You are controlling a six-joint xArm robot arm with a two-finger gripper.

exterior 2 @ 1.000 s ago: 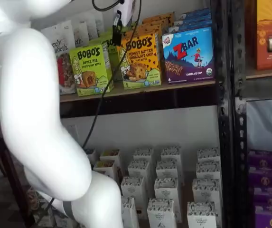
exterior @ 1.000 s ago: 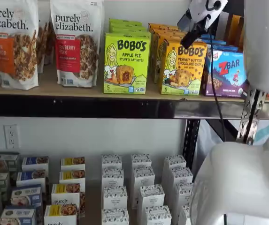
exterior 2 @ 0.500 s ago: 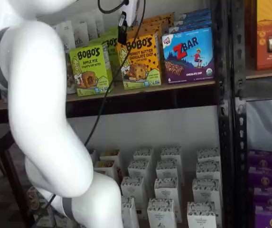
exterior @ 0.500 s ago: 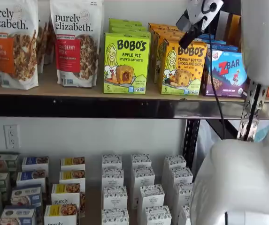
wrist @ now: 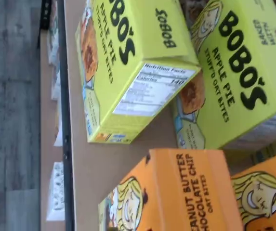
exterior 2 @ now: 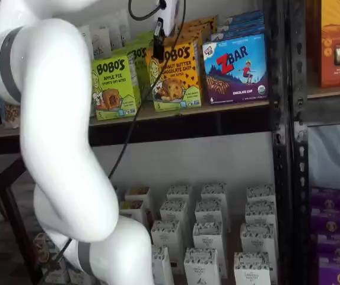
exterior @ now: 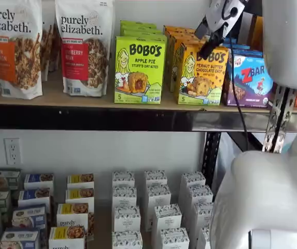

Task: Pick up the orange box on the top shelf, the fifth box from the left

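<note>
The orange box (exterior: 202,75) stands upright at the front of the top shelf (exterior: 86,101), between a lime-green Bobo's Apple Pie carton (exterior: 139,70) and a ZBar box (exterior: 249,80). It shows in both shelf views (exterior 2: 177,74) and in the wrist view (wrist: 186,197), where its upper side and the cartoon girl show. My gripper (exterior: 210,44) hangs in front of its face; a black finger (exterior 2: 157,43) shows side-on, so I cannot tell whether it is open. No box is in it.
More orange and green cartons stand in rows behind the front ones. Purely Elizabeth bags (exterior: 83,46) stand to the left. A black upright (exterior 2: 282,119) is at the right. Small white cartons (exterior: 156,207) fill the lower shelf. My white arm (exterior 2: 57,142) covers much of one view.
The gripper has moved a little to the right and further in toward the orange box. The arm has shifted right in one shelf view. The boxes have not moved.
</note>
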